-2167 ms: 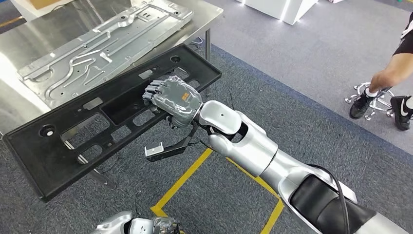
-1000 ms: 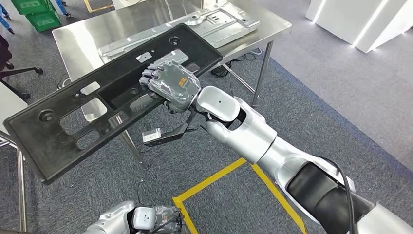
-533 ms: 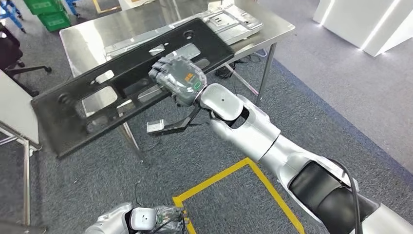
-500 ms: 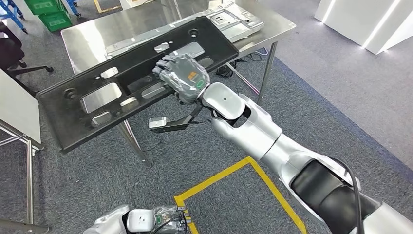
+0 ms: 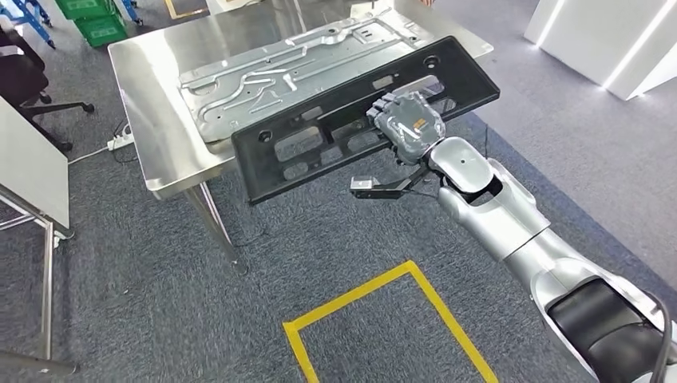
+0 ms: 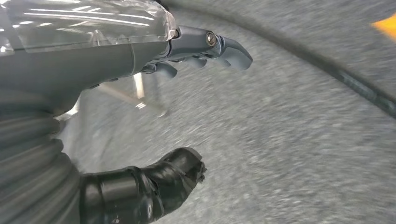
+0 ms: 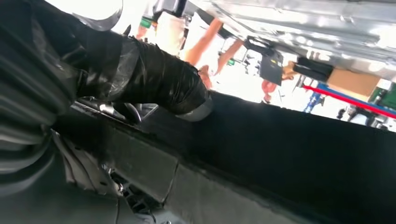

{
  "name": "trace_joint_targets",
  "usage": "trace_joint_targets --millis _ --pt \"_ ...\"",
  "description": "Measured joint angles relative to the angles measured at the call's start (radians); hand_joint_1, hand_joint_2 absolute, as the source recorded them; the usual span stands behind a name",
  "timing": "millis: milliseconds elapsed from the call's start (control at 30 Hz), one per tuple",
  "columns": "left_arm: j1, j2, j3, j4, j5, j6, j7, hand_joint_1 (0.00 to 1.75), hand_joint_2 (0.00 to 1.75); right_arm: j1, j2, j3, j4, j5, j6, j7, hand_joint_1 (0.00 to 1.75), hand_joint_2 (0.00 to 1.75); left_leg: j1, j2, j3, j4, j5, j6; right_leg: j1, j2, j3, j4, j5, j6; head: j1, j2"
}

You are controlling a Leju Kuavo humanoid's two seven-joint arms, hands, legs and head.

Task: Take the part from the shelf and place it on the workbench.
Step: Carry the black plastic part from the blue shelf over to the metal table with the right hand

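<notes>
Part (image 5: 319,148), a long black perforated panel, hangs partly over the near edge of the steel workbench (image 5: 152,88), beside a silver stamped plate (image 5: 263,76), gripped near its middle-right by the right hand (image 5: 407,128). It looks stiff, light and unwieldy; a central hold should limit tipping. Below, the left hand (image 6: 154,107) holds nothing, fingers apart.
</notes>
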Motion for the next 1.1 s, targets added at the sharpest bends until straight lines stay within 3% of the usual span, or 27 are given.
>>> trace_joint_targets --millis 33,100,133,233,300,333,367,433,500,600,633,667,733,800,833,933,1000,1100 --pt "0.005 0.003 0.011 -0.001 0.004 -0.001 0.002 0.00 1.75 0.003 -0.002 -0.003 -0.003 0.001 0.001 0.001 1.75 1.75 0.001 -0.002 -0.004 0.004 -0.001 -0.003 0.001 -0.001 -0.002 0.002 0.000 -0.013 0.000 0.000" --pt "0.016 0.009 0.028 -0.002 0.012 -0.003 0.006 0.00 1.75 0.006 -0.002 -0.007 -0.006 0.003 0.003 0.004 1.75 1.75 0.003 -0.001 -0.008 0.011 -0.007 -0.010 -0.002 -0.004 -0.005 -0.001 0.005 -0.027 0.000 0.000" --pt "0.019 0.010 0.034 -0.002 0.014 -0.003 0.007 0.00 1.75 0.006 -0.002 -0.009 -0.009 0.004 0.004 0.004 1.75 1.75 0.004 0.001 -0.018 0.033 -0.024 -0.015 -0.004 -0.005 -0.005 -0.005 0.008 -0.033 0.000 0.000" --pt "0.022 0.010 0.044 -0.004 0.015 -0.003 0.011 0.00 1.75 0.009 -0.002 -0.011 -0.013 0.006 0.004 0.006 1.75 1.75 0.010 0.008 -0.080 0.185 -0.111 -0.027 -0.004 -0.007 -0.004 -0.015 0.015 -0.041 -0.001 0.000" --pt "0.024 0.008 0.048 -0.004 0.015 -0.003 0.013 0.00 1.75 0.014 -0.002 -0.011 -0.014 0.007 0.004 0.006 1.75 1.75 0.010 0.008 -0.103 0.248 -0.127 -0.025 -0.001 -0.008 -0.004 -0.016 0.016 -0.042 -0.001 0.000" --pt "0.025 0.007 0.050 -0.004 0.015 -0.003 0.014 0.00 1.75 0.016 -0.002 -0.011 -0.014 0.007 0.004 0.006 1.75 1.75 0.008 0.008 -0.090 0.228 -0.108 -0.019 0.002 -0.009 -0.003 -0.016 0.016 -0.042 -0.001 0.000" --pt "0.025 0.007 0.053 -0.004 0.015 -0.003 0.014 0.00 1.75 0.018 -0.002 -0.011 -0.016 0.008 0.004 0.006 1.75 1.75 0.005 0.008 -0.060 0.173 -0.077 -0.007 0.006 -0.009 -0.002 -0.017 0.017 -0.042 -0.001 0.000" --pt "0.025 0.012 0.060 -0.005 0.017 -0.003 0.016 0.00 1.75 0.018 -0.002 -0.012 -0.020 0.009 0.004 0.006 1.75 1.75 -0.006 0.011 0.008 0.043 -0.029 0.027 0.009 -0.011 0.004 -0.025 0.019 -0.040 0.000 0.000" --pt "0.024 0.020 0.063 -0.006 0.023 -0.004 0.018 0.00 1.75 0.020 -0.002 -0.014 -0.024 0.012 0.004 0.006 1.75 1.75 -0.016 0.015 0.040 -0.021 -0.017 0.050 0.005 -0.014 0.010 -0.038 0.027 -0.032 0.000 0.000" --pt "0.028 0.026 0.073 -0.007 0.048 -0.009 0.025 0.00 1.75 0.029 -0.005 -0.015 -0.027 0.016 0.004 0.008 1.75 1.75 -0.021 0.017 0.066 -0.076 0.008 0.056 0.003 -0.016 0.020 -0.059 0.036 -0.014 0.000 0.000" --pt "0.028 0.024 0.079 -0.007 0.059 -0.012 0.027 0.00 1.75 0.029 -0.007 -0.016 -0.029 0.017 0.004 0.008 1.75 1.75 -0.020 0.018 0.079 -0.101 0.021 0.057 0.005 -0.015 0.017 -0.049 0.026 -0.011 0.001 0.000" --pt "0.029 0.020 0.087 -0.007 0.070 -0.016 0.029 0.00 1.75 0.028 -0.010 -0.017 -0.031 0.017 0.004 0.008 1.75 1.75 -0.017 0.019 0.090 -0.122 0.032 0.056 0.007 -0.013 0.004 -0.018 0.005 -0.011 0.001 0.000" --pt "0.030 0.010 0.100 -0.007 0.088 -0.022 0.033 0.00 1.75 0.028 -0.013 -0.020 -0.032 0.018 0.004 0.009 1.75 1.75 -0.015 0.020 0.091 -0.129 0.036 0.054 0.007 -0.011 -0.046 0.097 -0.058 -0.009 0.002 0.000" --pt "0.032 0.000 0.112 -0.007 0.105 -0.027 0.034 0.00 1.75 0.036 -0.016 -0.020 -0.032 0.020 0.004 0.010 1.75 1.75 -0.014 0.018 0.084 -0.115 0.031 0.048 0.004 -0.011 -0.084 0.180 -0.083 -0.003 0.002 0.000" --pt "0.034 -0.006 0.118 -0.007 0.114 -0.030 0.035 0.00 1.75 0.039 -0.017 -0.020 -0.031 0.021 0.004 0.010 1.75 1.75 -0.012 0.016 0.079 -0.105 0.027 0.043 0.002 -0.012 -0.079 0.173 -0.069 0.001 0.002 0.000" --pt "0.038 -0.016 0.141 -0.007 0.143 -0.038 0.039 0.00 1.75 0.040 -0.017 -0.022 -0.031 0.022 0.004 0.011 1.75 1.75 -0.007 0.013 0.055 -0.050 0.000 0.020 -0.005 -0.010 -0.003 0.021 0.001 0.010 0.002 0.000" --pt "0.040 -0.019 0.156 -0.007 0.158 -0.040 0.043 0.00 1.75 0.041 -0.018 -0.026 -0.032 0.023 0.004 0.012 1.75 1.75 -0.010 0.011 0.036 -0.019 -0.014 0.009 -0.004 -0.006 0.014 -0.018 0.005 -0.002 0.002 0.000" --pt "0.044 -0.025 0.171 -0.007 0.172 -0.045 0.048 0.00 1.75 0.045 -0.019 -0.032 -0.034 0.025 0.004 0.013 1.75 1.75 -0.007 0.009 0.025 -0.005 -0.020 -0.002 -0.001 -0.005 0.007 -0.014 0.009 -0.023 0.001 0.000"
